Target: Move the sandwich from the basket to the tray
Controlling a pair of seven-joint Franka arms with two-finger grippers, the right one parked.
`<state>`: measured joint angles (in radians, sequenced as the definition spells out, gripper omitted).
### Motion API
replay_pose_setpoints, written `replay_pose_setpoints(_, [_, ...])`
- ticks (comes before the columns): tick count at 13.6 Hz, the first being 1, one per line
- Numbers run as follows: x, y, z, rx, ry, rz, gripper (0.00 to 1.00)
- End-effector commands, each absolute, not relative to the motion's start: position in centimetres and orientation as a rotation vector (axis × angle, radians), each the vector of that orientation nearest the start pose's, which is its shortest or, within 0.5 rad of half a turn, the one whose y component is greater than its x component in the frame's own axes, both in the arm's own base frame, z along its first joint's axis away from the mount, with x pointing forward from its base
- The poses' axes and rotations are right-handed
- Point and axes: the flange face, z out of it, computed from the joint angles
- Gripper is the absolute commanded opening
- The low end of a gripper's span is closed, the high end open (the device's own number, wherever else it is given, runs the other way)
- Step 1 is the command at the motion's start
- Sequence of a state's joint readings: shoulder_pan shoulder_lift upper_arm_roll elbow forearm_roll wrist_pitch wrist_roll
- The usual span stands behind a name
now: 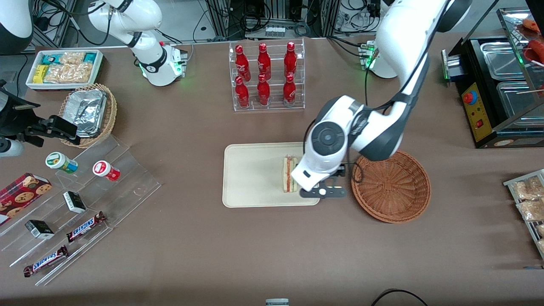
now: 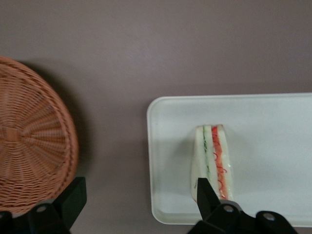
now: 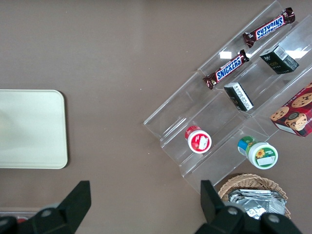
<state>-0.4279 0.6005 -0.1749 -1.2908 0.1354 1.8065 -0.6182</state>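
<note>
The sandwich (image 1: pixel 290 174) stands on its side on the cream tray (image 1: pixel 250 174), at the tray's end nearest the reddish-brown basket (image 1: pixel 391 187), cut edge with red and green layers facing up. The basket holds nothing. My left gripper (image 1: pixel 327 180) hovers over the tray's edge and the strip of table between tray and basket. In the left wrist view the gripper (image 2: pixel 140 200) is open wide and empty. One fingertip (image 2: pixel 207 192) is by the sandwich (image 2: pixel 214 156), the other near the basket (image 2: pixel 29 146). The tray (image 2: pixel 273 146) lies under the sandwich.
A clear rack of red bottles (image 1: pixel 265 76) stands farther from the camera than the tray. A stepped acrylic shelf with snacks (image 1: pixel 80 199), a tan basket of foil containers (image 1: pixel 89 112) and a white snack bin (image 1: pixel 63 68) lie toward the parked arm's end. A food warmer (image 1: pixel 501 85) stands toward the working arm's end.
</note>
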Motion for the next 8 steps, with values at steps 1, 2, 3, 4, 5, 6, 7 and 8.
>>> replay_pose_setpoints(1, [61.8, -33.7, 43.7, -3.044, -0.125, 0.017, 1.00])
replay_pose_setpoints(2, [61.8, -33.3, 44.5, -3.041, -0.133, 0.012, 1.00])
replay_pose_setpoints(3, [61.8, -32.3, 45.5, -3.033, -0.149, 0.013, 1.00])
replay_pose_setpoints(4, [62.1, -30.6, 46.2, -3.020, -0.185, 0.019, 1.00])
replay_pose_setpoints(5, [62.2, -29.2, 47.5, -3.042, -0.213, 0.037, 1.00])
replay_pose_setpoints(6, [62.5, -27.7, 48.5, -3.054, -0.217, 0.043, 1.00])
replay_pose_setpoints(7, [62.5, -26.5, 49.2, -3.051, -0.208, 0.058, 1.00])
replay_pose_setpoints(8, [62.4, -25.5, 49.8, -3.058, -0.188, 0.088, 1.00])
